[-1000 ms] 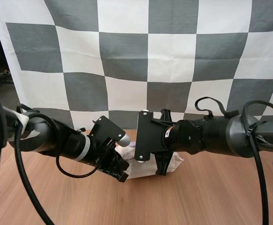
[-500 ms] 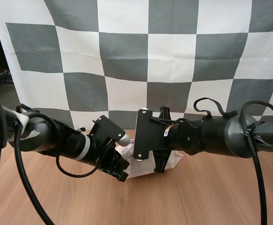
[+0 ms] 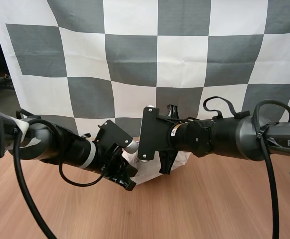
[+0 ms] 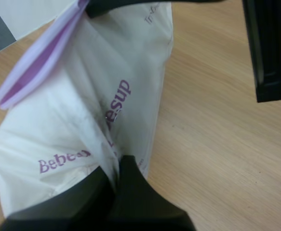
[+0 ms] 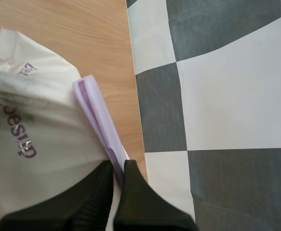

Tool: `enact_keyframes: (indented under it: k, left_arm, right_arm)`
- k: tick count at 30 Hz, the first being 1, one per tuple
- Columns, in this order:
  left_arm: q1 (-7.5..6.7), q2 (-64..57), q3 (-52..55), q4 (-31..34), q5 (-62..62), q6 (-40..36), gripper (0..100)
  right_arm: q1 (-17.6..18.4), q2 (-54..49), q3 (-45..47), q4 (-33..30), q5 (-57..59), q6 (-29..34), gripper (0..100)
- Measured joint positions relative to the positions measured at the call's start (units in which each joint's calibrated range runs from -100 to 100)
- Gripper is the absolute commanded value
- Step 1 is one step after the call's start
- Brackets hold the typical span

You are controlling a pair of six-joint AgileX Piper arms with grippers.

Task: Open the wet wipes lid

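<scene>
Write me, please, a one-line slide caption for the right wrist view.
The right fingers pinch the lilac lid of the white wet wipes pack, with the wooden table beyond.

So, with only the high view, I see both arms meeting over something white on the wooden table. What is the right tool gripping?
Observer: The right tool is shut on the edge of the lilac plastic lid of a white soft wet-wipes pack.
Operator: And the left tool?
Observer: The left tool pinches a fold of the pack's film, right beside its purple print reading "Bebesup".
</scene>
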Motion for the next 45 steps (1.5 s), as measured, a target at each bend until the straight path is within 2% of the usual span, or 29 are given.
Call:
enact_keyframes:
  k: [5,7,10,17,21,26,29,30,33,35,40,45]
  left_arm:
    - [0.00,0.0,0.0,0.5,0.0,0.0,0]
    - [0.00,0.1,0.3,2.8,0.6,0.1,0]
    - [-0.07,0.0,0.2,1.9,0.1,0.1,0]
    - [-0.07,0.0,0.2,1.5,1.6,0.1,0]
    - [-0.07,0.0,0.2,1.4,-0.8,0.1,0]
    - [-0.07,0.0,0.1,1.3,-2.0,0.1,0]
    - [-0.07,0.0,0.1,1.3,-1.1,0.1,0]
    - [-0.07,0.0,0.1,1.6,-0.5,0.0,0]
    - [-0.07,0.0,0.1,1.8,1.5,0.0,0]
    - [-0.07,0.0,0.1,2.2,1.6,0.0,0]
    - [-0.07,0.0,0.1,2.2,1.6,0.0,0]
    - [-0.07,0.0,0.1,2.2,1.6,0.0,0]
  right_arm:
    - [0.0,0.3,-0.4,0.1,-0.4,0.1,0]
    - [-0.2,0.0,-1.1,0.7,-6.6,0.5,0]
    - [-0.5,0.3,-0.8,0.5,-3.5,0.2,0]
    - [-1.6,0.2,-0.7,0.4,-5.0,0.0,0]
    - [-3.0,0.2,-1.3,-0.9,-1.2,-0.1,0]
    - [-3.8,-2.2,-2.5,-1.5,12.0,0.6,0]
    - [-3.8,-5.5,-2.5,0.5,19.5,1.9,0]
    - [-3.8,-6.7,-2.5,1.3,22.3,1.9,2]
    - [-3.8,-8.5,-2.3,2.2,29.7,2.2,33]
    - [-3.8,-8.2,-1.7,2.9,34.7,2.1,42]
    - [-3.8,-5.3,-0.9,5.4,40.9,2.1,37]
    - [-3.7,-2.2,-0.9,5.3,35.1,1.3,37]
